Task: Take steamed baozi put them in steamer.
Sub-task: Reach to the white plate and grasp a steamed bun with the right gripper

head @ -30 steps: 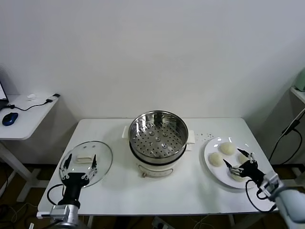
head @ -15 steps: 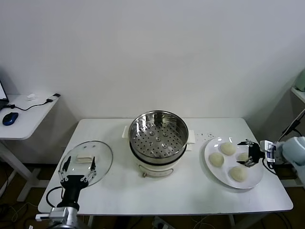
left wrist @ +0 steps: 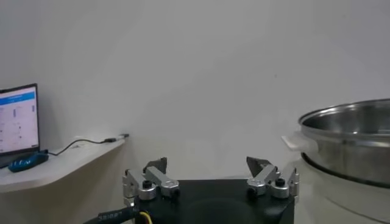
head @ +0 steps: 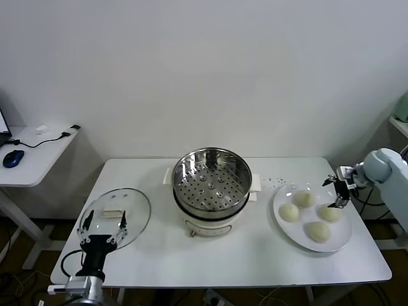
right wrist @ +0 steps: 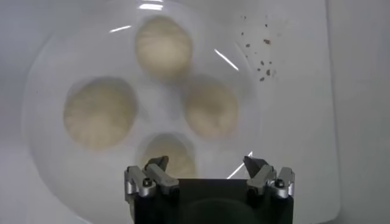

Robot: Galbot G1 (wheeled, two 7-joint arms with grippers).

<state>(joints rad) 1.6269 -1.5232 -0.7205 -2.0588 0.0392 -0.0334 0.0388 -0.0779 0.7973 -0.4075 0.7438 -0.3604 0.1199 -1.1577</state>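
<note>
The right gripper [head: 336, 191] hangs above the far right edge of the flat white round plate [head: 285, 223], its arm reaching in from the right side, its fingers [right wrist: 156, 168] spread with nothing between them. The left gripper [head: 102, 221] is held well above the near left corner of the white rectangular table [head: 255, 255], just before the round clear glass lid [head: 137, 217], fingers also spread and empty. On the plate lie the four cream-white steamed baozi [head: 289, 212], smooth, matte and dome-shaped, set close together in a loose diamond; in the right wrist view they show as soft pale rounds [right wrist: 100, 112] on the glossy plate surface. The shiny round stainless-steel steamer [head: 211, 180] stands mid-table on its white base with side handles, well apart from the plate, and its perforated metal tray holds no bun.
</note>
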